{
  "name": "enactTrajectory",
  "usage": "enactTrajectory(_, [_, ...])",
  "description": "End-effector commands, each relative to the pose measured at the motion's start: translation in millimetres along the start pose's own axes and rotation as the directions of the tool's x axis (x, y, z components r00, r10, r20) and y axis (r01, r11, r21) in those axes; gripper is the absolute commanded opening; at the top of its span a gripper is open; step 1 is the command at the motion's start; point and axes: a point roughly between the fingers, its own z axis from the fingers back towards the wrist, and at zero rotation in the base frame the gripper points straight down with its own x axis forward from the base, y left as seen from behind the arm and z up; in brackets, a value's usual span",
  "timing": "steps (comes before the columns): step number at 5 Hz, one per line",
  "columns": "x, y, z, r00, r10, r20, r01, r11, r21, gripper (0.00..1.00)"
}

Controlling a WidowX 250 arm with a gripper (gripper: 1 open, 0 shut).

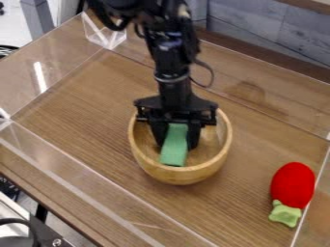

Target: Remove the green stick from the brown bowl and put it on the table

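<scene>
The green stick (173,147) leans tilted inside the brown bowl (145,154), which sits in the middle of the table (84,106). My gripper (177,131) reaches straight down into the bowl from above. Its two black fingers are closed on the stick's upper end. The stick's top edge is partly hidden behind the gripper body.
A red strawberry-like toy (292,183) with a green leafy end lies at the right front. Low clear acrylic walls (52,154) edge the tabletop on all sides. Bare wood lies left of and behind the bowl.
</scene>
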Motion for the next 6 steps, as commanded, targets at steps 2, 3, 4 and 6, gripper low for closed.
enactTrajectory(2, [8.2,32.2,20.3,0.998,0.006,0.065,-0.003,0.999,-0.047,0.00])
enactTrajectory(3, [6.1,40.6,11.8,0.996,0.051,0.071,-0.047,0.997,-0.053,0.00])
enactTrajectory(4, [8.6,46.8,6.3,0.998,0.021,0.063,-0.018,0.999,-0.052,0.00])
enactTrajectory(6, [14.7,55.9,-0.4,0.999,-0.006,0.051,0.009,0.999,-0.049,0.00])
